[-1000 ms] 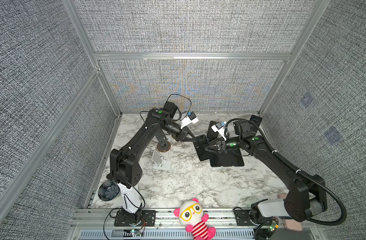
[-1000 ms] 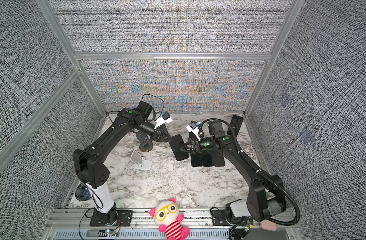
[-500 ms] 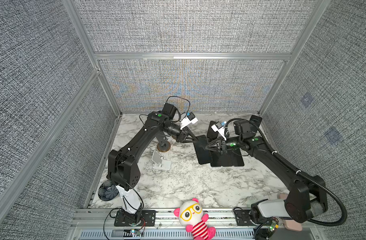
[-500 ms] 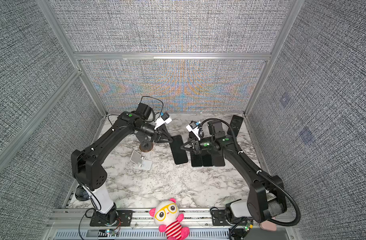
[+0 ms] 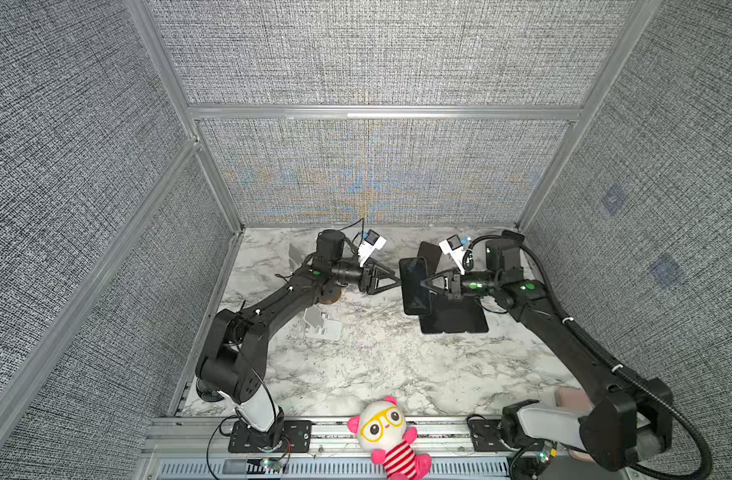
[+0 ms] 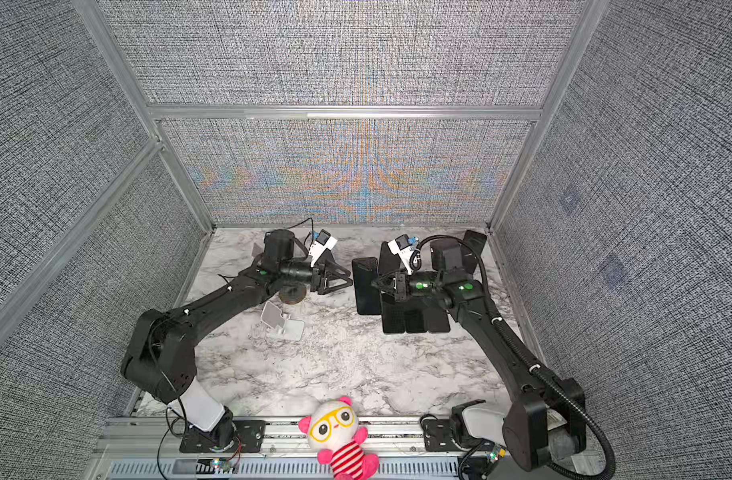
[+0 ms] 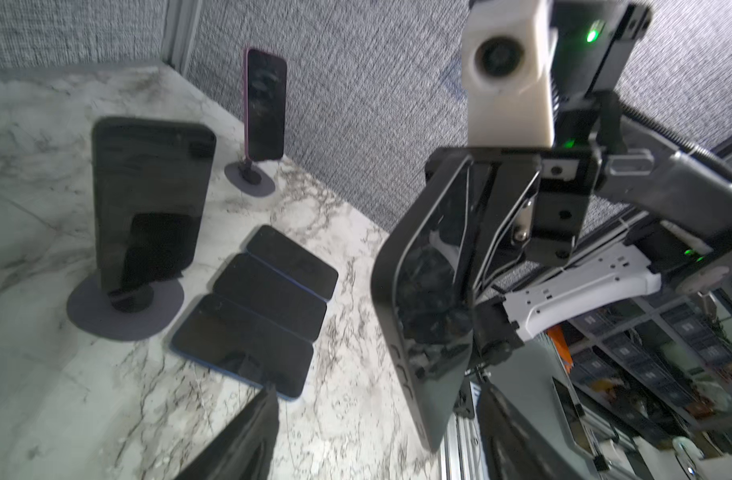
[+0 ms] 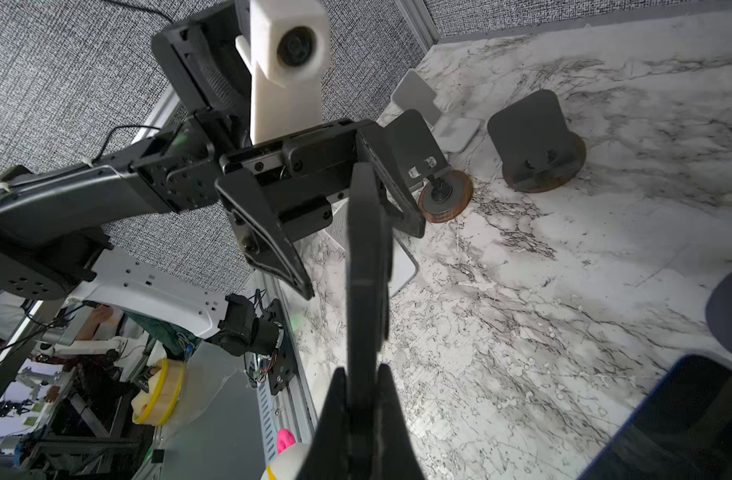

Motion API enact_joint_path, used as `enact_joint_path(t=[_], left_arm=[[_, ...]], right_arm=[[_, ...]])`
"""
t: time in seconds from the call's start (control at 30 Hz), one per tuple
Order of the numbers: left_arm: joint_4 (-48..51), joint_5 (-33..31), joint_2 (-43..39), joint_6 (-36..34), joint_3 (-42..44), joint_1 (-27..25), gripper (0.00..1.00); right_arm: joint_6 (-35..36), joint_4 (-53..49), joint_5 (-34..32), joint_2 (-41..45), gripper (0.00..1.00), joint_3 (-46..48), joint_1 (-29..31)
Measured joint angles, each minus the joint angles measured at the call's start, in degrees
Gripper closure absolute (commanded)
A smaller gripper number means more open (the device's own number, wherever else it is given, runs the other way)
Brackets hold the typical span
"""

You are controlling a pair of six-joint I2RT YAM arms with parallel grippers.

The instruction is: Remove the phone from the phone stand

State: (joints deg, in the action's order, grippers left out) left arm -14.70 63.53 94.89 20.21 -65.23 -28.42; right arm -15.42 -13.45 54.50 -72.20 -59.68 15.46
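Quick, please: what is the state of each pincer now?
Left pincer: open, empty.
Right pincer: closed on the black rectangular phone.

The phone (image 5: 416,286) face is glossy, smooth and black. The tabletop (image 5: 376,361) is smooth, marble-patterned; the wall panels (image 5: 376,50) are rough grey woven cloth, matt. The round stand base (image 8: 445,199) looks like wood; the small stand (image 5: 320,326) is matt white plastic.

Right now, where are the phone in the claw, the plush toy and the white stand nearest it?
held phone (image 5: 412,293): in a top view, face.
plush toy (image 5: 381,428): in a top view, face.
white stand (image 5: 329,331): in a top view, base.
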Motion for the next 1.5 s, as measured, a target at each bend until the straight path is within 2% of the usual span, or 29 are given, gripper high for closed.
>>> enact_joint_path(t=[0.17, 0.3, 0.57, 0.6, 0.7, 0.8, 0.93, 1.03, 1.13, 1.23, 1.4, 1.5], left_arm=[[-15.69, 0.02, 2.21, 10.05, 1.73, -1.09, 0.41], [-22.73, 0.04, 3.69, 14.93, 1.99, -1.81, 0.61], [-26.14, -0.94, 4.22, 19.1, 2.16, -2.38, 0.94], [-26.34, -0.46, 4.2, 19.45, 2.16, -2.38, 0.99], [-26.29, -0.55, 3.87, 19.96, 2.21, -2.34, 1.0], [-25.7, -0.79, 3.34, 18.86, 2.08, -2.6, 1.0], [-20.2, -0.94, 2.23, 16.22, 1.18, -2.99, 1.0], [-12.9, -3.78, 0.94, 13.14, -0.31, -2.93, 1.0], [-3.67, -8.66, -0.35, 10.49, -1.95, -2.93, 1.0], [3.34, -13.51, -0.24, 10.01, -2.75, -2.97, 1.0], [10.84, -20.57, 2.21, 12.33, -3.15, -3.96, 1.0], [12.59, -23.78, 3.74, 14.38, -3.17, -4.87, 1.0]], right_arm=[[-2.86, 4.11, 0.13, -0.59, 1.0, 0.09, 0.17], [-4.11, 6.43, -0.02, -1.53, 1.0, 0.55, 0.24], [-4.28, 9.86, -0.04, -2.27, 1.0, 1.49, -0.02], [-4.24, 10.19, -0.31, -2.4, 0.97, 1.68, -0.02], [-4.13, 11.02, -0.22, -2.64, 0.86, 1.81, -0.07], [-4.92, 11.06, -1.11, -2.86, 0.7, 1.9, 0.09], [-4.46, 9.07, -3.06, -1.81, 0.49, 1.03, -0.13], [-2.16, 4.35, -5.97, 0.33, 0.42, -0.81, -0.87], [0.85, -2.45, -11.96, 3.17, 0.42, -2.73, -1.27], [3.21, -9.31, -21.09, 5.64, 0.46, -3.43, -1.36], [4.74, -20.0, -38.99, 6.99, 0.63, -2.89, -3.15], [4.24, -23.21, -45.88, 7.26, 0.75, -0.42, -5.97]])
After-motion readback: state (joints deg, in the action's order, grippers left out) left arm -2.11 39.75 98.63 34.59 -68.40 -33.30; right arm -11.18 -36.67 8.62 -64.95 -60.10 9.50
